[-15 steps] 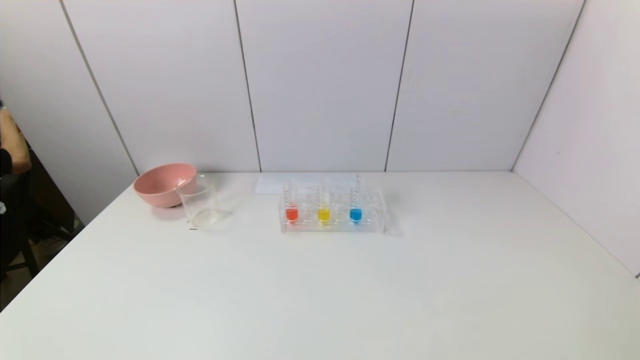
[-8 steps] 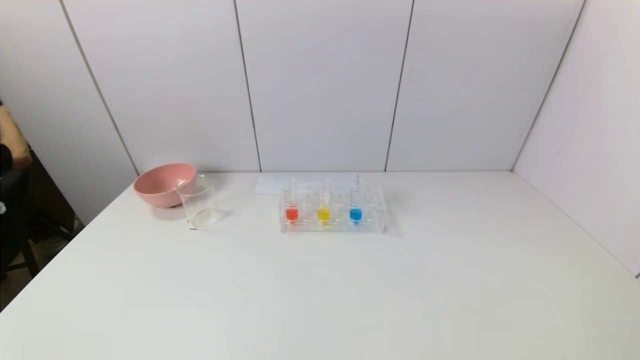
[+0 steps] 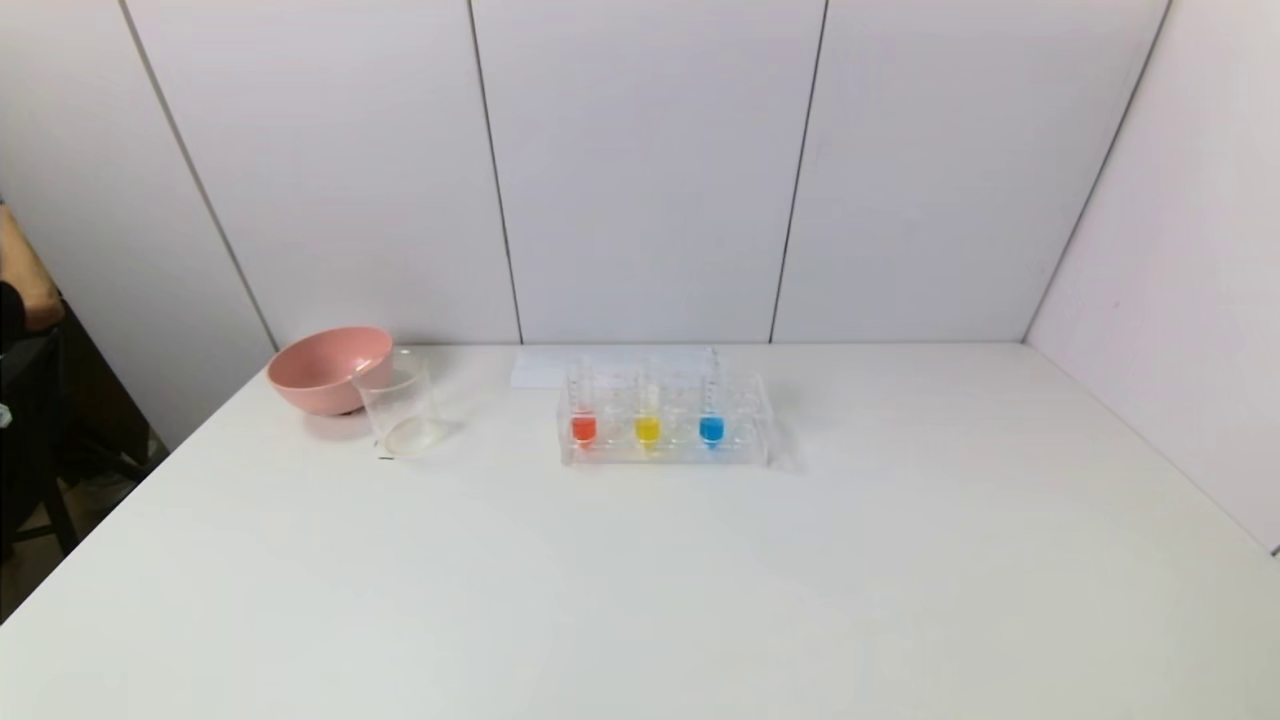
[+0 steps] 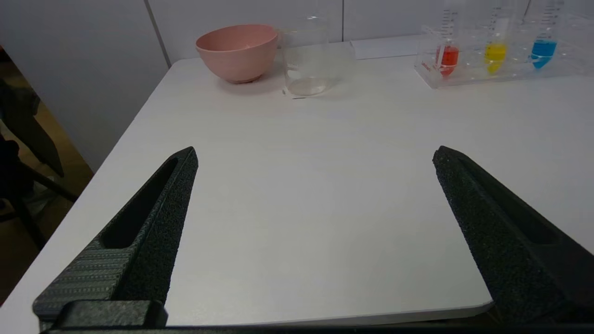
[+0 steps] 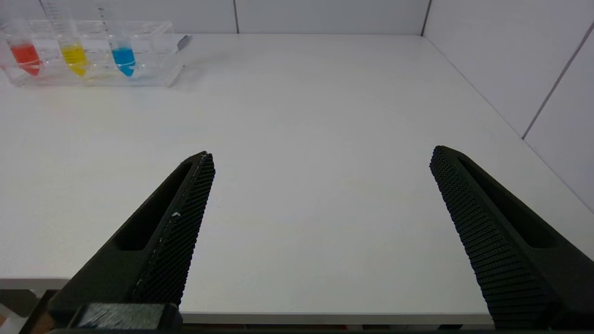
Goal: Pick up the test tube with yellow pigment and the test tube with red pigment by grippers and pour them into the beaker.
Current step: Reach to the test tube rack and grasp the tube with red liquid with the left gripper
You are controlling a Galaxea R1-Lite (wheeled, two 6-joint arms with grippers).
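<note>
Nothing on the table (image 3: pixel 640 580) is seen to have moved since the earlier head frames; only the person's arm (image 3: pixel 25 285) at the far left edge is shifted slightly

On the left, the pink bowl (image 3: pixel 328 367) is set near the back wall, and the beaker (image 3: pixel 400 405) is stood upright just in front of it and to its right, overlapping it in view, so whether they touch cannot be told. At the back centre, the clear rack (image 3: pixel 667 452) is placed with three tubes held upright in its front row: the red tube (image 3: pixel 583 428) leftmost, the yellow tube (image 3: pixel 648 430) beside it, the blue tube (image 3: pixel 711 429) to the right. A white sheet (image 3: pixel 540 368) is laid flat behind the rack

The left gripper (image 4: pixel 315 157) is held at the table's near-left edge, its fingers (image 4: pixel 153 222) spread wide with nothing between them. The right gripper (image 5: pixel 322 155) is held at the near-right edge, likewise spread wide and holding nothing. Neither is seen in the head view

A broad bare stretch of tabletop is left between both grippers and the rack. The left edge drops off just beyond the bowl; the right side is bounded by a wall
</note>
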